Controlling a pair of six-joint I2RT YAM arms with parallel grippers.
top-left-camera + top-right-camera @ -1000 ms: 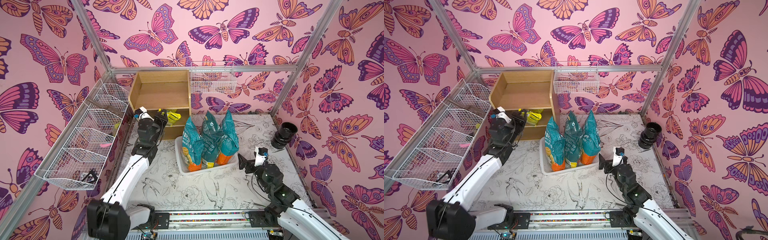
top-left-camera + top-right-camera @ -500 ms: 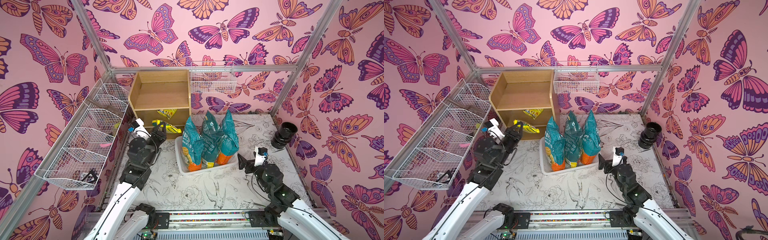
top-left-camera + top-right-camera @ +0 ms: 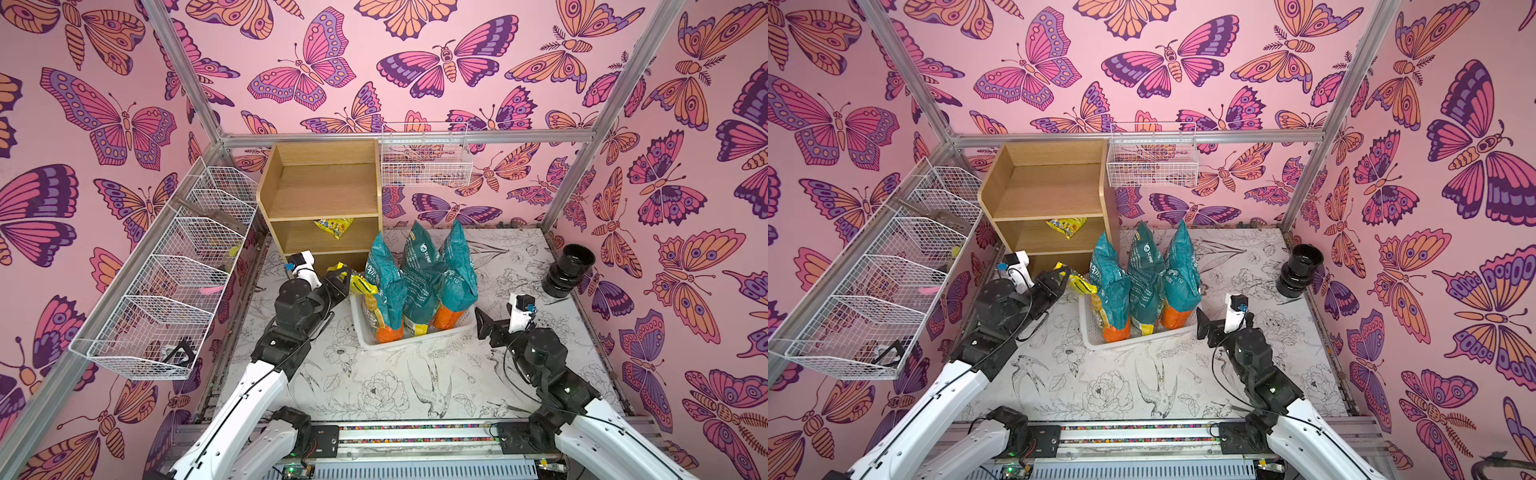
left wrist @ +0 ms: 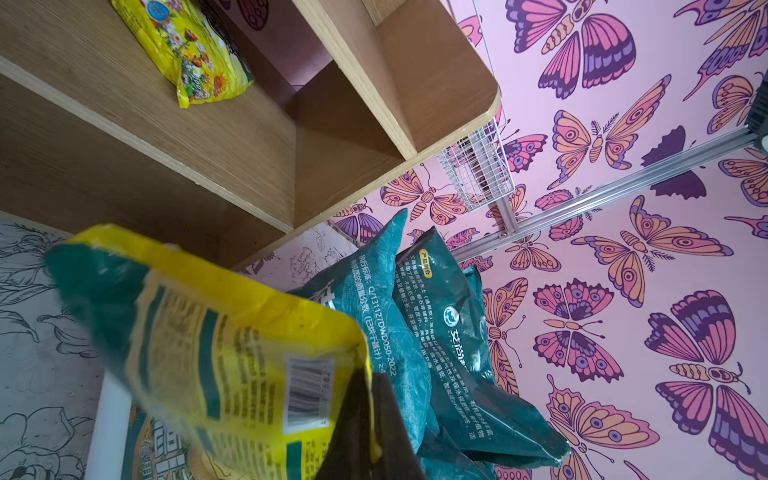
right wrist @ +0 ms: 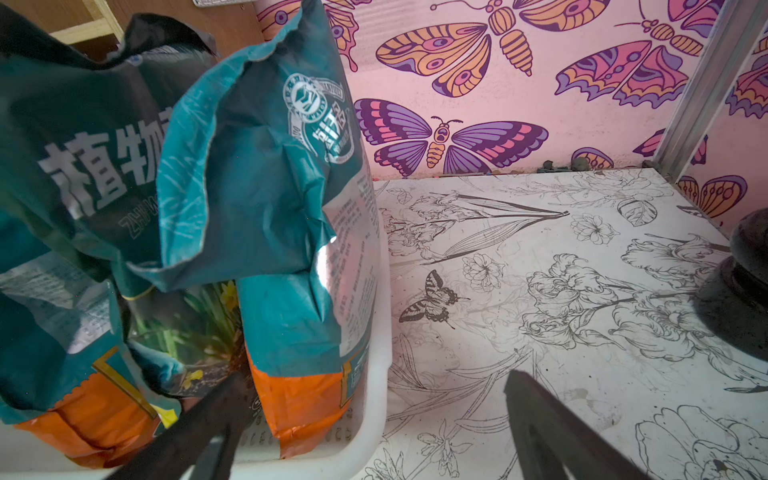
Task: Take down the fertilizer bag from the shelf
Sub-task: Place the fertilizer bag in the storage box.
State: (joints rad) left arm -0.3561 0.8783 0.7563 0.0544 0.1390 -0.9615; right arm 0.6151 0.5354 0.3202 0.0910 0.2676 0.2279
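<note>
Holds the yellow fertilizer bag by one edge in the left gripper, jaws clamped tight on the plastic. Keeps it off the shelf, in the air in front of the lowest tier and above the table. Puts it close against the leftmost of three upright teal bags; cannot tell whether touching. Shows the barcode side of the held bag in the left wrist view.

Finds a second yellow bag lying flat on the shelf's middle tier, with the top tier bare between its raised side panels.

Stands the teal bags side by side in a white basket just right of the shelf.

Spreads the right gripper wide, holding nothing, low over the table just beside the basket's right wall.

Places a black pot well apart near the right wall, a row of wire baskets on the left wall, and a single wire basket on the back wall beside the shelf top.
</note>
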